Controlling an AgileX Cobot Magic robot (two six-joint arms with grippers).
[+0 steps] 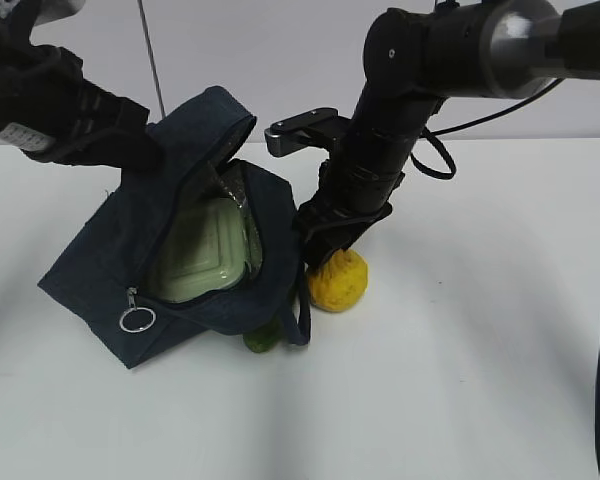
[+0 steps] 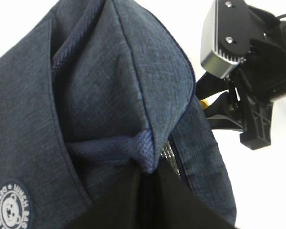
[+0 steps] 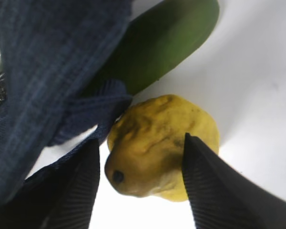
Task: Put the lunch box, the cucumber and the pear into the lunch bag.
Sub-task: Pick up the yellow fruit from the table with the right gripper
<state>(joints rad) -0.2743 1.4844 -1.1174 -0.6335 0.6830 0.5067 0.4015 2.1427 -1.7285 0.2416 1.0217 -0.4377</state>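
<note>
Right gripper (image 3: 140, 183) part-open, fingers astride squat yellow pear (image 3: 162, 143) on white table (image 1: 460, 380), grip unconfirmed. Left gripper (image 1: 140, 145) shut on navy fabric lunch bag (image 1: 110, 260) flap; sage-lidded lunch box (image 1: 205, 255) inside.

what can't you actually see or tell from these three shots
- Cucumber: exterior view, only one end shows; the lunch bag covers the rest.
- Left gripper: left wrist view, its tips are buried in bag fabric.
- Lunch box: only its lid shows inside the bag's opening.
- Right gripper: whether its fingers press the pear is unclear.
</note>
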